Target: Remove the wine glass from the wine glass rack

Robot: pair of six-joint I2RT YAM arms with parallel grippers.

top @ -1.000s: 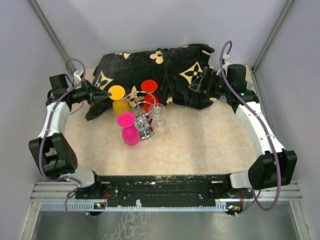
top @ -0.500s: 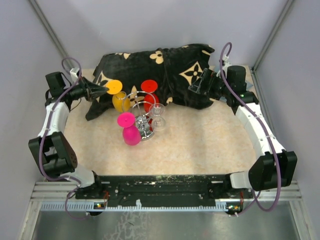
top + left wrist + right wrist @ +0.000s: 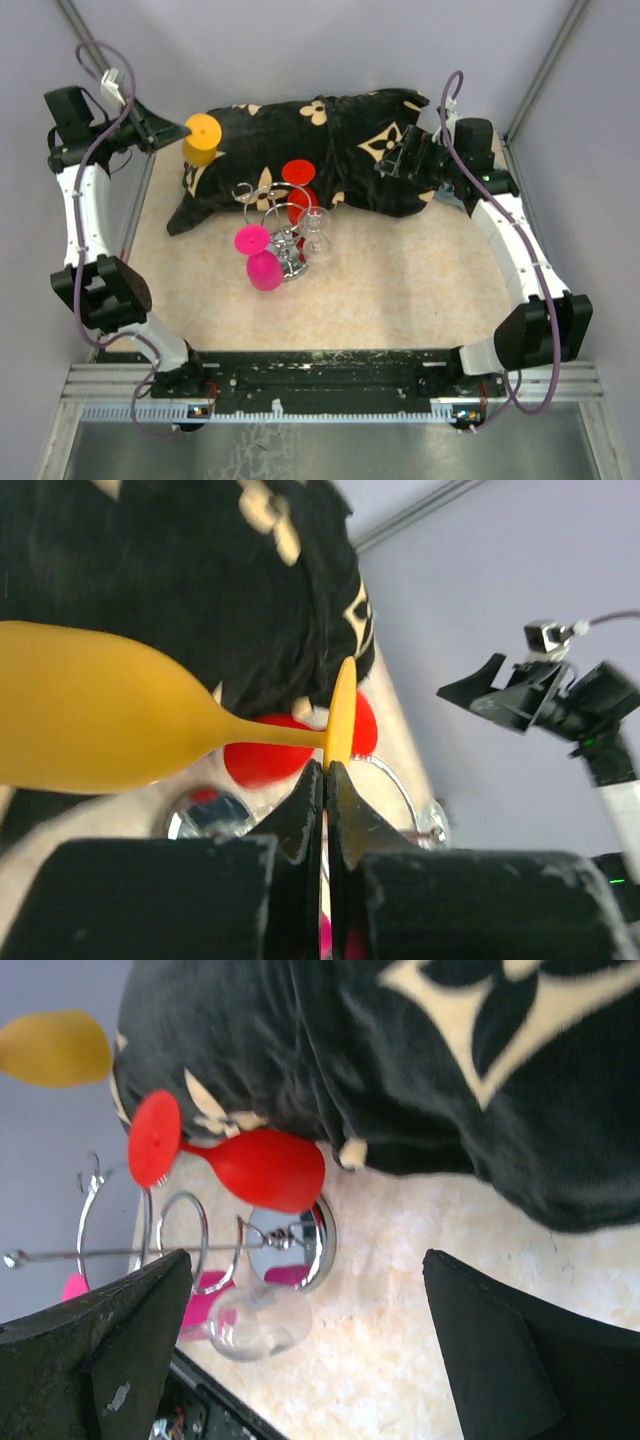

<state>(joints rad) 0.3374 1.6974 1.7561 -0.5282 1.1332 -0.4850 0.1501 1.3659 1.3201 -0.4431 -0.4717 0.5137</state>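
The yellow wine glass (image 3: 203, 138) hangs in the air at the far left of the scene, clear of the wine glass rack (image 3: 280, 225) and above the left end of the black cushion (image 3: 330, 140). A second ago it was hanging from the rack's far-left arm. It has since been lifted up and carried off to the left, so the removal itself looks done and what is left is probably to set it down somewhere.

The left gripper (image 3: 185, 129) is clenched on the rim of the glass's round foot, a thin pinch with the fingers nearly meeting. From above, the foot is uppermost and the bowl hangs beneath it. The left arm has reared up into the far-left corner, its wrist pointing right toward the cushion.

A red glass (image 3: 297, 190), a pink glass (image 3: 258, 255) and a clear glass (image 3: 315, 230) remain around the chrome stand, near the middle of the table (image 3: 400, 290).

At far right, the right gripper (image 3: 392, 165) hovers over the cushion's right end, its fingers spread wide and holding nothing.
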